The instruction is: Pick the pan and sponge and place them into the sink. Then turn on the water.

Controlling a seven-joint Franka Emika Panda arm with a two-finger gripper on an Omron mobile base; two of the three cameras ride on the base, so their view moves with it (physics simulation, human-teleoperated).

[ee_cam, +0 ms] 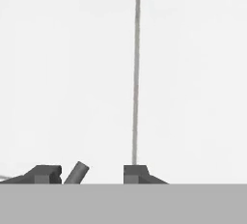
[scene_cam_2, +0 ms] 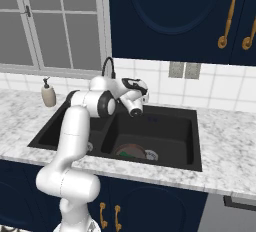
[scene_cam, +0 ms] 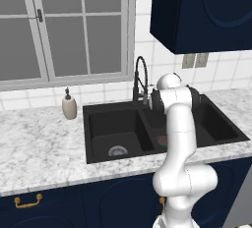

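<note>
Pan (scene_cam_2: pixel 131 151) and sponge (scene_cam_2: pixel 151 154) lie in sink (scene_cam_2: pixel 197 141) below; gripper (ee_cam: pixel 91 174), jaws narrow, nothing held, faces white tiles—nudge faucet lever (ee_cam: pixel 76 172) between fingertips gently sideways.

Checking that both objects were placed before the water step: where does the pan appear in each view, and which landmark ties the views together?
Left base view: the pan lies low in the right basin of the sink, mostly hidden by the arm.
Right base view: lower centre, on the right basin's floor.
Hand view: faces the white tiled wall, not the basin.
Shared landmark: the black arched faucet.
</note>
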